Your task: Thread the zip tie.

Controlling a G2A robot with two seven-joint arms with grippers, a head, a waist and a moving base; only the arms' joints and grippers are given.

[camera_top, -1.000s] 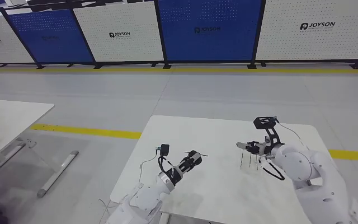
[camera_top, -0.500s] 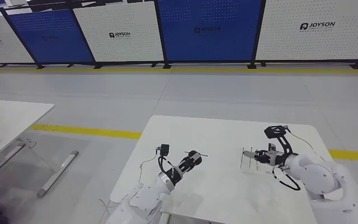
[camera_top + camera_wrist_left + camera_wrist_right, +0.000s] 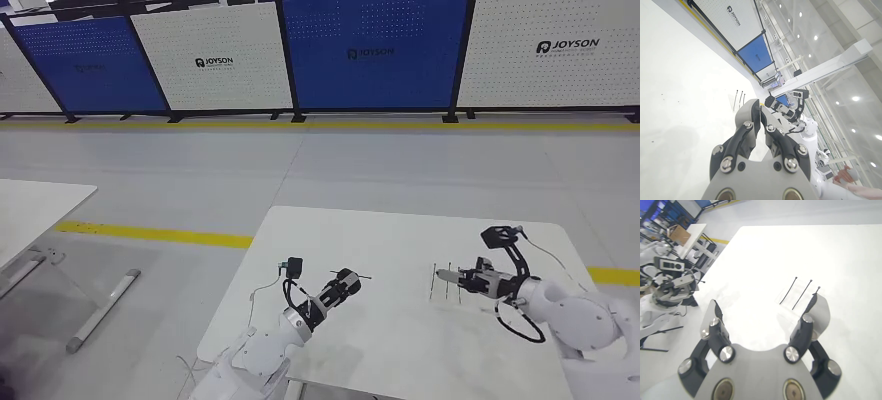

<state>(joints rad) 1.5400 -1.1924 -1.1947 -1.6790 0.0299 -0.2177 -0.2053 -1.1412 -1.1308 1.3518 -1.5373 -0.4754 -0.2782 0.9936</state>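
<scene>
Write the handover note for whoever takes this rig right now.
Left gripper: shut on a held tie, raised off the table.
Right gripper: open, low beside three ties lying side by side on the table.
Done: one tie is in a grip.
Left: all the threading. The held tie looks straight, with no loop showing.

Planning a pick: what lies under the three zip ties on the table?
A faint clear sheet seems to lie under the zip ties, on the white table. The right gripper, fingers open, covers the third tie's lower end.
</scene>
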